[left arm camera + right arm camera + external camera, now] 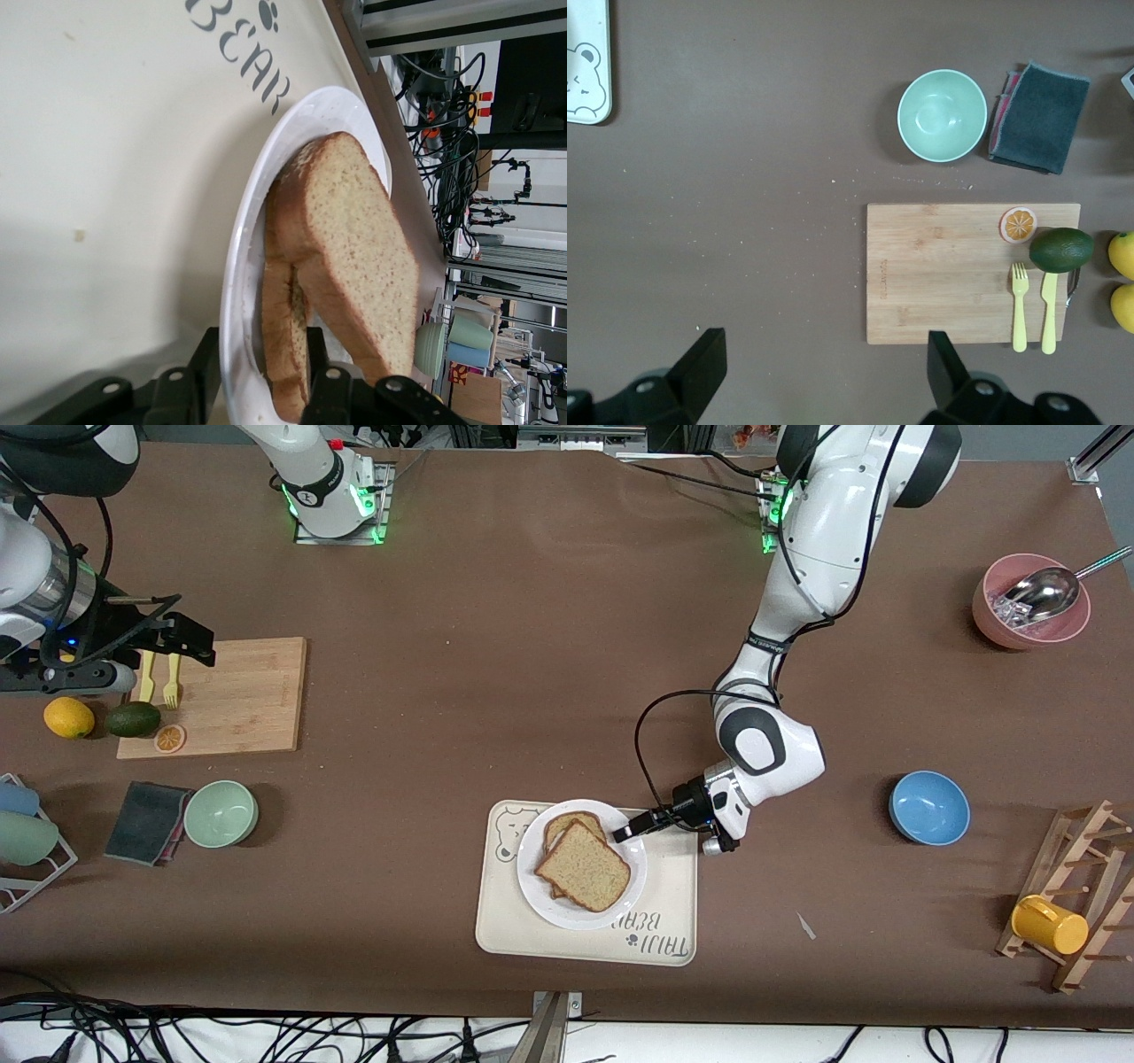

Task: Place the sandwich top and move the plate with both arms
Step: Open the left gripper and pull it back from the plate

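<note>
The bread slice [585,865] lies tilted on another slice on the white plate [620,899], which sits on the cream tray [660,886]. The left gripper [618,834] is low at the plate's one o'clock edge, its jaws slightly apart beside the bread. The right gripper [190,638] waits over the wooden cutting board [239,700], jaws wide apart, holding nothing.
</note>
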You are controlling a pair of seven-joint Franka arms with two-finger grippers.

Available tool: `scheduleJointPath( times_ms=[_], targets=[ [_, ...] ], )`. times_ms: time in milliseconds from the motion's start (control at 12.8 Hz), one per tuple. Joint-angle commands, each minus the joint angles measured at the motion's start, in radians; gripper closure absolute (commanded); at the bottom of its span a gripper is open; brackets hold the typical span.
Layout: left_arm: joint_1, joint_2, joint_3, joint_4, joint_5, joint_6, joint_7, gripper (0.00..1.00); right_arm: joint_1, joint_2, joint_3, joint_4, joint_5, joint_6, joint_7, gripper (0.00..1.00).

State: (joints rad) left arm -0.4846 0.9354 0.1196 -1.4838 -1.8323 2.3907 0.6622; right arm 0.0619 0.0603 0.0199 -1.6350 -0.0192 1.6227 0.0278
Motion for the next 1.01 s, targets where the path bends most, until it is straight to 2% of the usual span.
scheduleJointPath(
  times_ms=[0, 78, 156, 468, 624, 858, 936],
  targets=[
    [-0.009, -0.058, 0.017, -0.058, -0.036, 0.004, 0.01, 0.37, -0.007, 0.004, 0.005, 0.015, -0.011, -0.009, -0.003, 0.0],
    [-0.008, -0.082, 0.017, -0.088, -0.027, 0.004, 0.01, 0.1, -0.007, 0.004, 0.005, 0.015, -0.011, -0.009, -0.003, 0.0],
    [-0.002, -0.108, 0.017, -0.113, -0.015, 0.004, 0.008, 0.0, -0.007, 0.004, 0.005, 0.015, -0.011, -0.007, -0.003, 0.0],
    [0.027, -0.243, 0.015, -0.243, 0.111, 0.004, 0.005, 0.0, -0.007, 0.003, 0.005, 0.015, -0.011, -0.007, -0.002, 0.0],
    [0.034, -0.329, 0.012, -0.346, 0.148, 0.005, 0.004, 0.0, -0.007, 0.004, 0.005, 0.015, -0.011, -0.009, -0.002, 0.0],
    [0.102, -0.472, -0.007, -0.487, 0.162, 0.004, 0.002, 0.0, -0.007, 0.004, 0.005, 0.015, -0.011, -0.009, -0.002, 0.0],
    [0.159, -0.554, -0.046, -0.55, 0.162, 0.004, -0.001, 0.0, -0.007, 0.004, 0.005, 0.015, -0.011, -0.009, -0.002, 0.0]
  ],
)
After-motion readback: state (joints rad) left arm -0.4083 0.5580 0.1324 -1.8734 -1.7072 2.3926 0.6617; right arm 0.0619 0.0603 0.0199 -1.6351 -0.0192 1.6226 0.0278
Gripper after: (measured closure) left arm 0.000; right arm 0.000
